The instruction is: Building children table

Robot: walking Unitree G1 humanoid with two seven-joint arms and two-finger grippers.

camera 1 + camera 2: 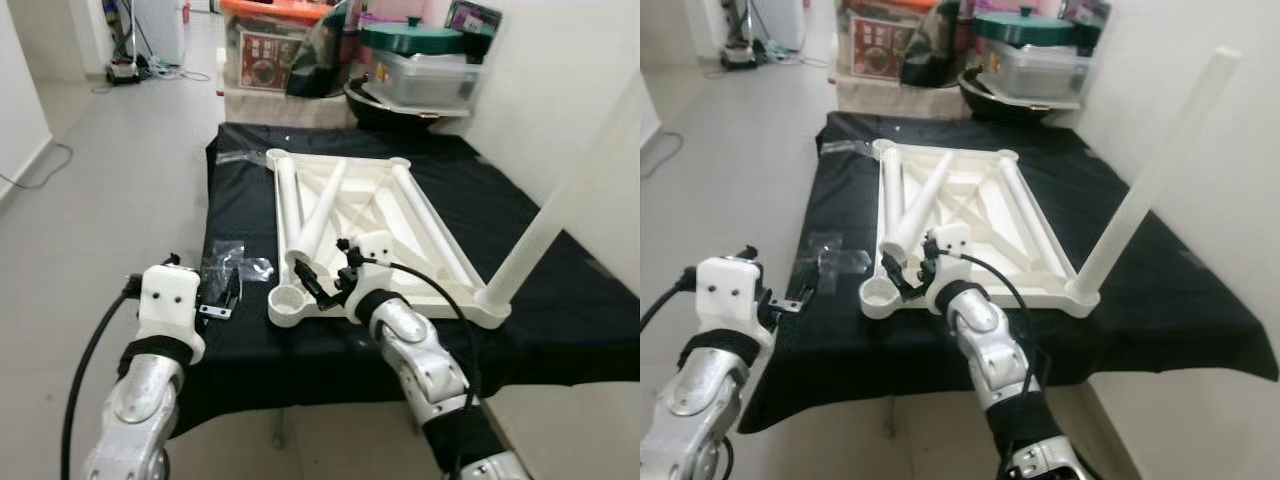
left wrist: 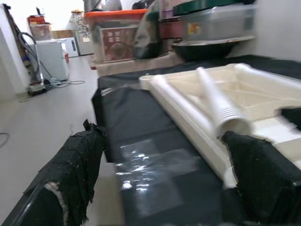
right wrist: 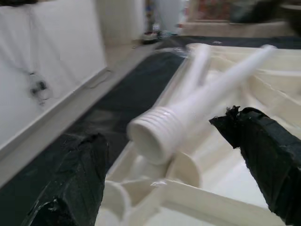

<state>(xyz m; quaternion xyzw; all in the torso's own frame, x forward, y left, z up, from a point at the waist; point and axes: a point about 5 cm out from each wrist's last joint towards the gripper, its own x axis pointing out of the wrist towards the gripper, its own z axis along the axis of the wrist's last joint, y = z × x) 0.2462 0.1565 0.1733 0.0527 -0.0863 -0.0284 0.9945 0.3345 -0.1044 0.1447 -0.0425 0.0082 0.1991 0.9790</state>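
A white children's table top lies upside down on a black-covered table. One white leg stands screwed into its near right corner. Three loose legs lie on the top: one along the left edge, one along the right edge, one diagonal with its threaded end toward me. My right gripper is open, its fingers spread to either side of that threaded end without touching it. The near left socket is open. My left gripper hangs open over the table's left edge, holding nothing.
Clear tape is stuck on the black cloth beside my left gripper. Behind the table stand an orange-lidded bin, a green-lidded box and a dark bowl. A white wall runs along the right. Bare floor lies to the left.
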